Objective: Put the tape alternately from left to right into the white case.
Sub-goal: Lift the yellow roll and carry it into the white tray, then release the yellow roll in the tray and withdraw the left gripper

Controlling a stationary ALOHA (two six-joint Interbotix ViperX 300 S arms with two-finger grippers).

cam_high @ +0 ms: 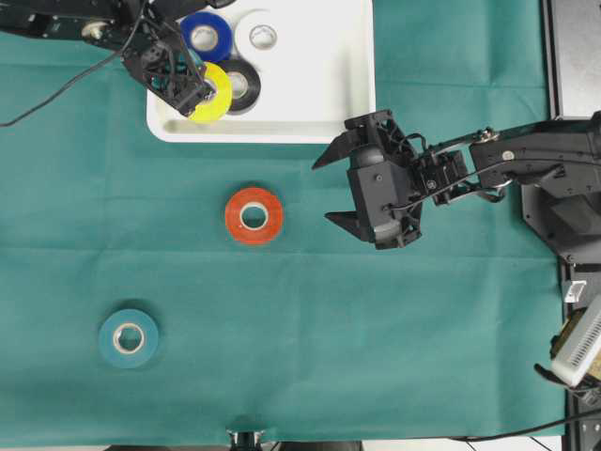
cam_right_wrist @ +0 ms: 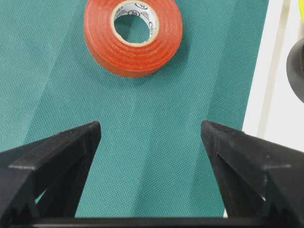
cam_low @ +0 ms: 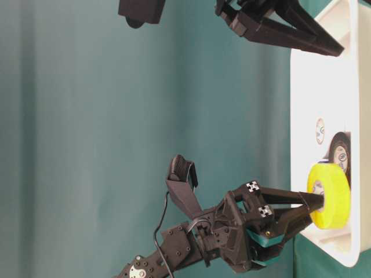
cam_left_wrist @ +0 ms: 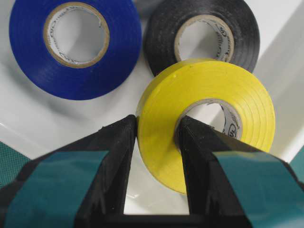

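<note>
1. The yellow roll (cam_left_wrist: 209, 118) is pinched by the left gripper (cam_high: 199, 86): one finger is seated inside the pale core, the other is pressed against the outer face, so the ring wall is clamped. The roll is held tilted over the near-left corner of the white case (cam_high: 319, 94), beside the black roll (cam_high: 244, 85); whether it touches the tray floor cannot be told.
2. The blue roll (cam_high: 208, 36), the white roll (cam_high: 261, 36) and the black roll are seen lying flat inside the case, close together at its left side.
3. The red-orange roll (cam_high: 254, 215) is left flat on the green cloth (cam_high: 423, 319), near of the case. The teal roll (cam_high: 129, 337) lies well apart from it, nearer and further left.
4. The right gripper (cam_high: 335, 184) is held with its jaws spread wide and nothing between them, just right of the red-orange roll.
5. Handling is judged as follows: each roll is light and stiff, with a smooth, possibly slippery vinyl face. A firm hold is best taken across the ring wall, one finger in the core and one outside. A grip across the whole outer diameter is judged less secure.
6. Release is judged safest once the yellow roll is lowered clear of the black roll, since a tilted ring may roll.
</note>
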